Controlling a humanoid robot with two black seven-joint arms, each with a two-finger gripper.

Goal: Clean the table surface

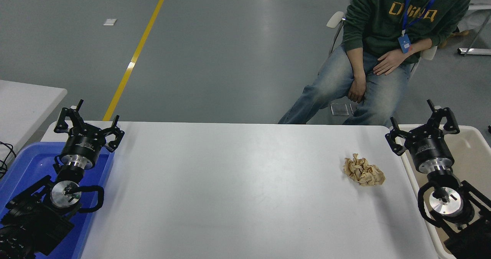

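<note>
The table surface (230, 182) is a wide white top that fills the lower half of the head view. A crumpled ball of tan paper (363, 170) lies on it near the right end. My right gripper (422, 126) hangs open over the table's far right corner, at the bin's left wall, a short way right of the paper and not touching it. My left gripper (89, 121) is open and empty, parked at the lower left above a blue tray (23, 167).
A beige plastic bin (470, 136) stands against the table's right end, partly covered by my right arm. A person in a green hoodie and jeans (368, 59) sits on a chair beyond the far right edge. A second white table's corner (27, 101) shows at left.
</note>
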